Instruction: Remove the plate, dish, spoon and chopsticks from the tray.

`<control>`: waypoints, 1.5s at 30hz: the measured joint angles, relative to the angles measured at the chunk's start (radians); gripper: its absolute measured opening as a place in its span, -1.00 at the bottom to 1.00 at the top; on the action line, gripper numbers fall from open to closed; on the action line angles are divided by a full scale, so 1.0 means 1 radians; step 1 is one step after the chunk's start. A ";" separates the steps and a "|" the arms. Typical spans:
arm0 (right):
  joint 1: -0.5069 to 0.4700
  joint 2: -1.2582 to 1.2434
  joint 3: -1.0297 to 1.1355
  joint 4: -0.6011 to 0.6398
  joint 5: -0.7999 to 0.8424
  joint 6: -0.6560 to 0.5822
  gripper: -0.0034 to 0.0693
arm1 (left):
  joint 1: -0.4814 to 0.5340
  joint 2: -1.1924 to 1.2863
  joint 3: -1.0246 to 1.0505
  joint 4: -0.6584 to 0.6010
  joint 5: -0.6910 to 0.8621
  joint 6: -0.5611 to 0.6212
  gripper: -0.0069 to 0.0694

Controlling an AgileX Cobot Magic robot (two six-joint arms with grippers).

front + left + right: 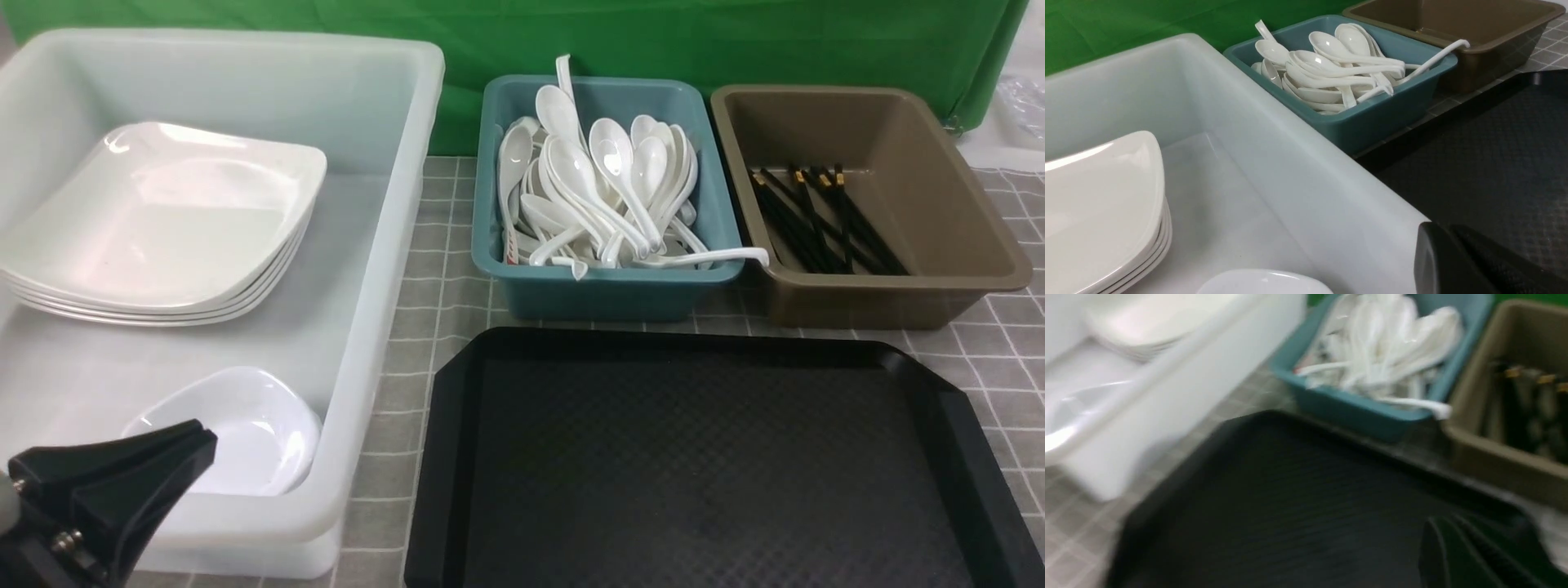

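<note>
Checked cloth (pixel 441 269) under tray (pixel 702 457), bins (pixel 608 286)

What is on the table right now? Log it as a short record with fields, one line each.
tray: black, nothing on it
white bin: stack of plates, small dish
teal bin: heap of white spoons
brown bin: black chopsticks
left gripper: fingers shut, empty, over the white bin's near end
right gripper: shut, empty

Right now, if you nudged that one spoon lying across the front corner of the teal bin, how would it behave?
The spoon looks glossy and hard, so it would likely slide easily. Its handle tip pokes past the teal bin rim toward the brown bin, so a push could probably tip it out. It seems stiff and possibly chippable if dropped.
</note>
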 joint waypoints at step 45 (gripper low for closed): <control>-0.346 -0.511 0.651 0.111 -0.232 -0.152 -0.70 | 0.028 -0.019 0.005 0.120 -0.107 -0.050 -0.79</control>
